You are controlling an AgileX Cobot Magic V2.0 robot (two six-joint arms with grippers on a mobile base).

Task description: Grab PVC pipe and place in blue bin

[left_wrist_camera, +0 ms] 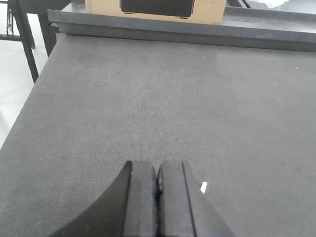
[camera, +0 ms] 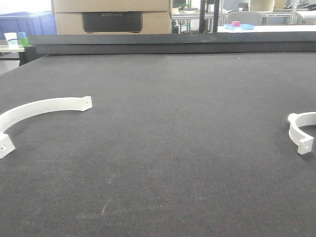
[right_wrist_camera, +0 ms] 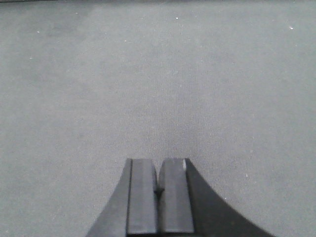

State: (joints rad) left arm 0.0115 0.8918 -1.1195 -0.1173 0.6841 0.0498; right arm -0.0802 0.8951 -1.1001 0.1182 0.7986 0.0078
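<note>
White left PVC arc and right PVC arc run off-frame.

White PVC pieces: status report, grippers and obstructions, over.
Left gripper shut, empty; right gripper shut, empty. Left white curved PVC piece and right white curved PVC piece untouched on dark mat. No obstruction seen.
</note>
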